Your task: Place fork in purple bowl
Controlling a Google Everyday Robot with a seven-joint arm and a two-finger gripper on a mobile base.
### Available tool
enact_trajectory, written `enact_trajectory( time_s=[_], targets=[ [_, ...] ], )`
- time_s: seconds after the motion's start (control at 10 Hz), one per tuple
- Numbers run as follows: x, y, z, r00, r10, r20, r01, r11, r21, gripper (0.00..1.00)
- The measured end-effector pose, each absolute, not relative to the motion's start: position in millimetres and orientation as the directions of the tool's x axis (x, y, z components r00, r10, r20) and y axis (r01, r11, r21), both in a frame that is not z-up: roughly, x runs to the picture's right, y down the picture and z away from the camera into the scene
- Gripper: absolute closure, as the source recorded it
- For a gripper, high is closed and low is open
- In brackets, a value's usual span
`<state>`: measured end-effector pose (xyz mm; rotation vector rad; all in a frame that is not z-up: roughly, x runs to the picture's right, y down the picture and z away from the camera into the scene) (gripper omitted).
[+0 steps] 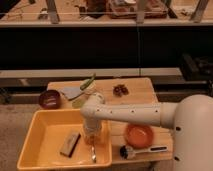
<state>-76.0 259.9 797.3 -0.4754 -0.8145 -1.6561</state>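
**Gripper lowered into yellow tub above fork; purple bowl well apart**

The white arm point(131, 113) is seen stretched from the right across the wooden table point(144, 95) and bent downward at its end. The gripper point(92, 135) is held low inside the yellow tub point(31, 136), near the tub's right wall. It is partly open, but whether anything is between its fingers cannot be told, as its tip is merged with the tub's floor in the camera view.

The fork point(93, 154) is found on the floor of the tub, just below the gripper and towards the front rim, with its thin handle laid roughly front to back. Contact between the two cannot be made out. A brownish block point(70, 144) is lying in the same tub, to the left of the fork and apart from it.

The purple bowl point(49, 99) is placed outside the tub, at the table's left edge beyond the tub's far left corner, well apart from the fork. An orange bowl point(138, 134) is set on the table to the right of the tub, and a black-handled brush point(132, 151) is laid just in front of it.
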Motion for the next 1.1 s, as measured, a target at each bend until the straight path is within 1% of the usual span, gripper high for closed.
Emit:
enact_trajectory(
  time_s=[1.1],
  targets=[
    [-75.5,263.3,797.9,-0.246,-0.674,0.696,0.963,-0.087,0.256,0.46]
  ],
)
